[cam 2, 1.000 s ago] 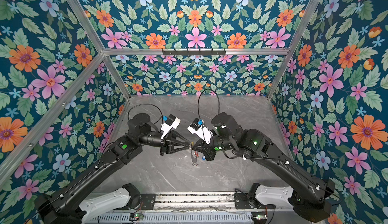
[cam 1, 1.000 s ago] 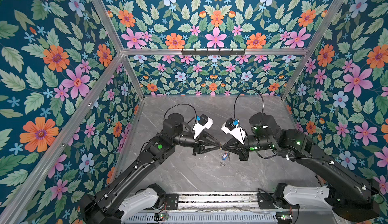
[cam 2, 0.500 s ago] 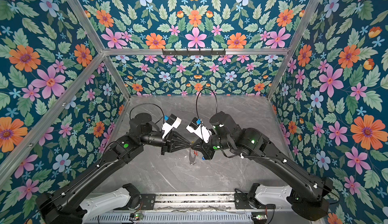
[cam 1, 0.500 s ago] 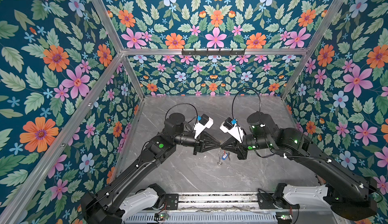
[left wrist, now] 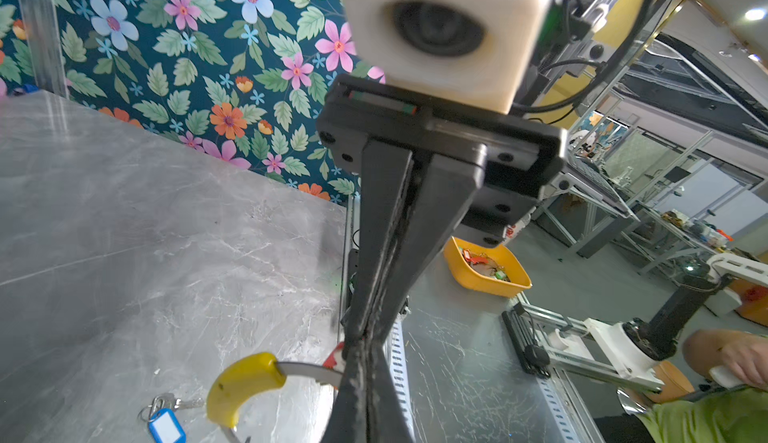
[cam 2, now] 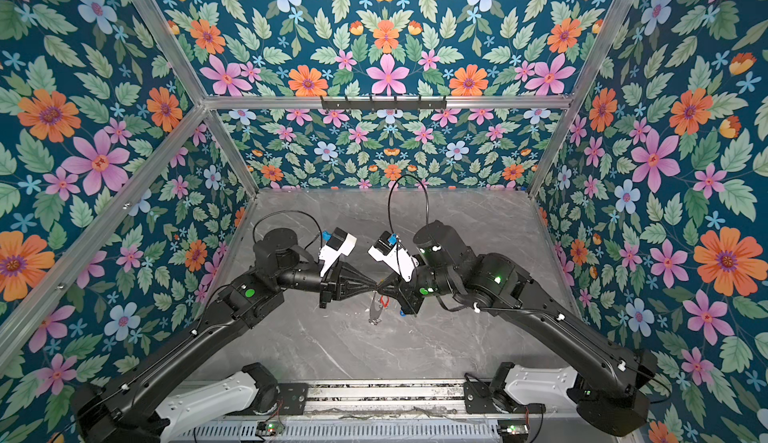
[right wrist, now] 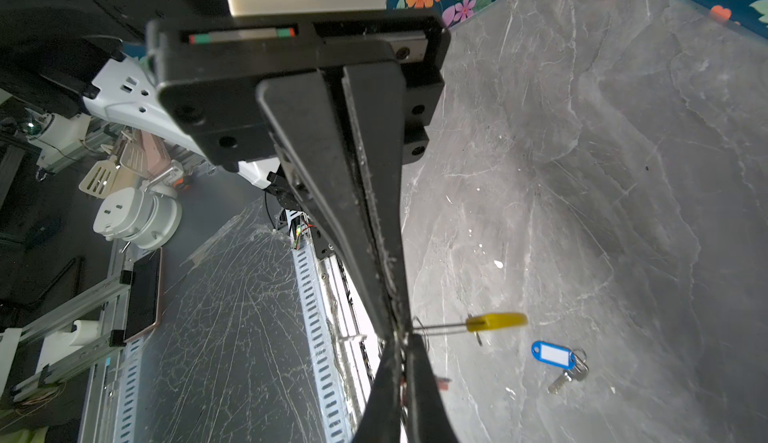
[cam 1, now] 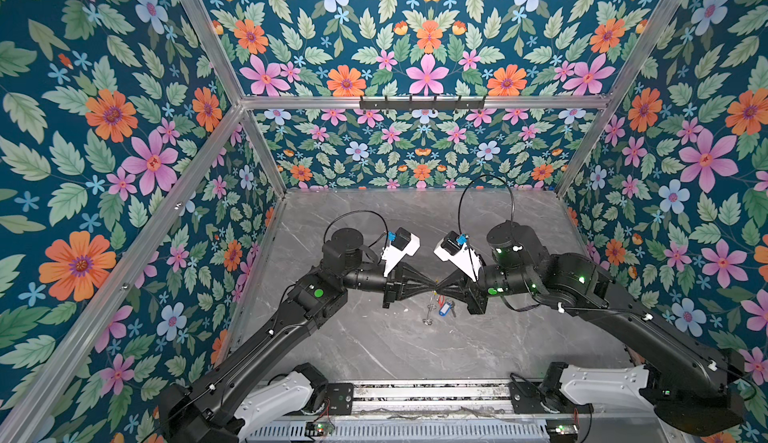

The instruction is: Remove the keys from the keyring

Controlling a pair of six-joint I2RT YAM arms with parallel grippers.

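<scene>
My two grippers meet tip to tip above the middle of the grey table. The keyring's wire (left wrist: pixel 303 372) runs from its yellow sleeve (left wrist: pixel 241 382) (right wrist: pixel 496 321) into the left gripper (left wrist: pixel 359 351) (cam 1: pixel 432 286), which is shut on it. The right gripper (right wrist: pixel 401 347) (cam 1: pixel 441 285) is pinched shut on the same wire. A red-tagged key (cam 2: pixel 384 300) (left wrist: pixel 334 358) and a silver key (cam 1: pixel 428 316) hang just below the tips. The blue-tagged key (right wrist: pixel 552 353) (cam 1: pixel 445 309) lies on the table, apart from the hoop.
Flowered walls close the cell on three sides, with a black hook rail (cam 1: pixel 422 102) on the back wall. The arm bases stand on a metal rail (cam 1: pixel 415 395) at the front edge. Outside the cell are a yellow bin (left wrist: pixel 486 270) and a person's hand (left wrist: pixel 731 358).
The left gripper's jaws have closed onto the keyring right beside the right gripper's tips. Both arms have barely shifted, and the blue-tagged key has stayed on the table.
</scene>
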